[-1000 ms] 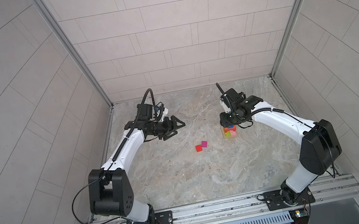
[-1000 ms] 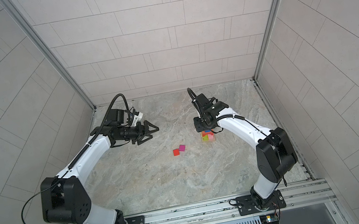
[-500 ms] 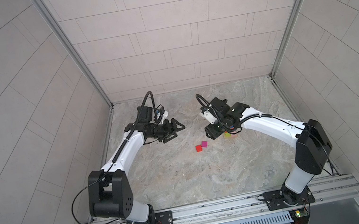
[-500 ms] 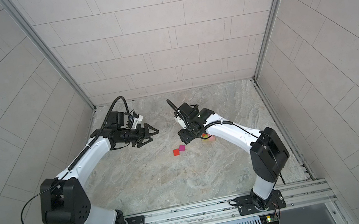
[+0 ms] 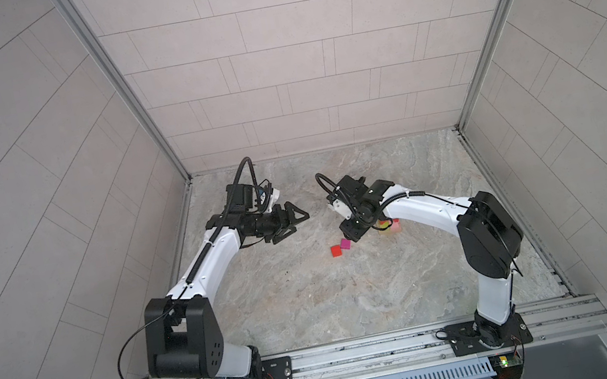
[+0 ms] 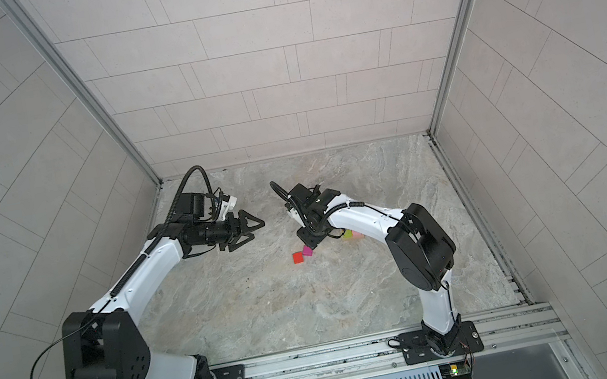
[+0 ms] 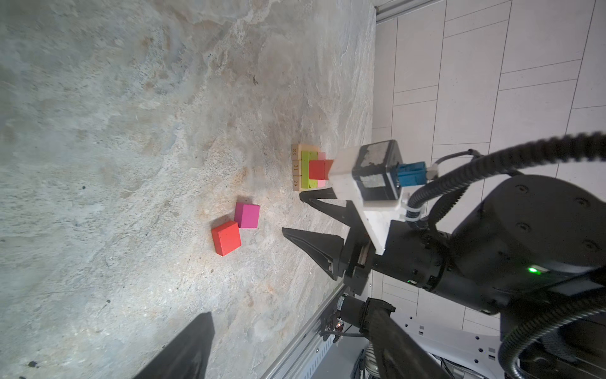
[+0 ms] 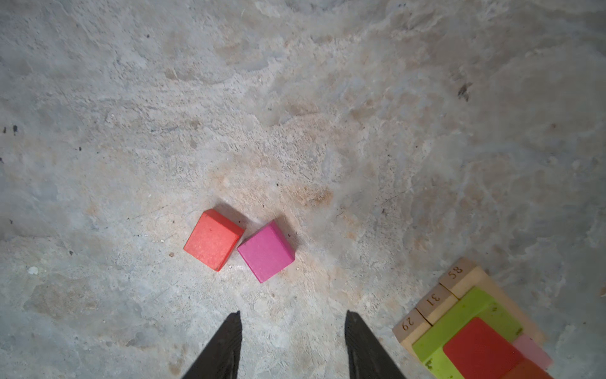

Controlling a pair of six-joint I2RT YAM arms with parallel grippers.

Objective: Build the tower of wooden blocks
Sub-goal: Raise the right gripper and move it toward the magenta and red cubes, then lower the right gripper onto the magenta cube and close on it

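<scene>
The wood block tower (image 8: 472, 328) stands as a low pile: tan numbered bars below, lime and pink oblongs on them, a red piece on top. It shows partly behind the right arm in both top views (image 5: 389, 227) (image 6: 353, 234) and in the left wrist view (image 7: 308, 170). A red cube (image 8: 213, 239) and a magenta cube (image 8: 266, 251) lie loose and touching, left of the tower (image 5: 336, 251) (image 5: 344, 243). My right gripper (image 8: 292, 315) hovers open and empty just short of the magenta cube. My left gripper (image 5: 293, 227) hangs open and empty, well left of the cubes.
The marbled stone floor (image 5: 313, 302) is walled by tiled panels on three sides. A metal rail (image 5: 364, 350) with both arm bases runs along the front edge. Two dark left fingers show in the left wrist view.
My right gripper has left the tower and swung left to the two loose cubes, jaws open. The left arm has barely moved.
</scene>
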